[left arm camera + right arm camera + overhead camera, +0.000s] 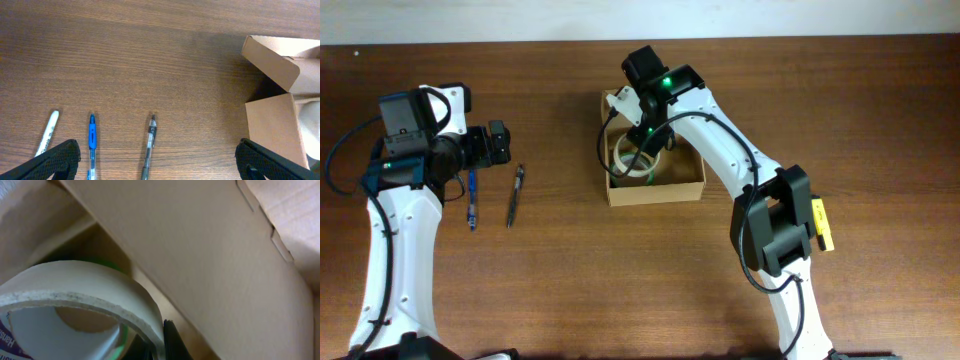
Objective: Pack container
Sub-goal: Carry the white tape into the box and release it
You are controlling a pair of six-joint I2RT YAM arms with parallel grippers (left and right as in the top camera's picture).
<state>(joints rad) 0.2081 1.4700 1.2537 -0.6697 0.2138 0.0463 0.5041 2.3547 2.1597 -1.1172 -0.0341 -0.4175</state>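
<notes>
The container (655,192) is a tan cardboard box in the table's middle, its flap lid (617,101) open along the far side. My right gripper (648,140) reaches into it and is shut on the wall of a white tape roll (632,160). In the right wrist view the roll (75,287) fills the lower left, one finger (170,342) pressed against its outside, next to the box wall (200,255). A bit of green tape (117,350) shows beneath. My left gripper (498,143) is open and empty, left of the box.
A blue pen (472,200) and a black pen (515,195) lie left of the box. In the left wrist view they (92,142) (150,145) lie beside a white marker (47,132). A yellow object (823,224) lies by the right arm.
</notes>
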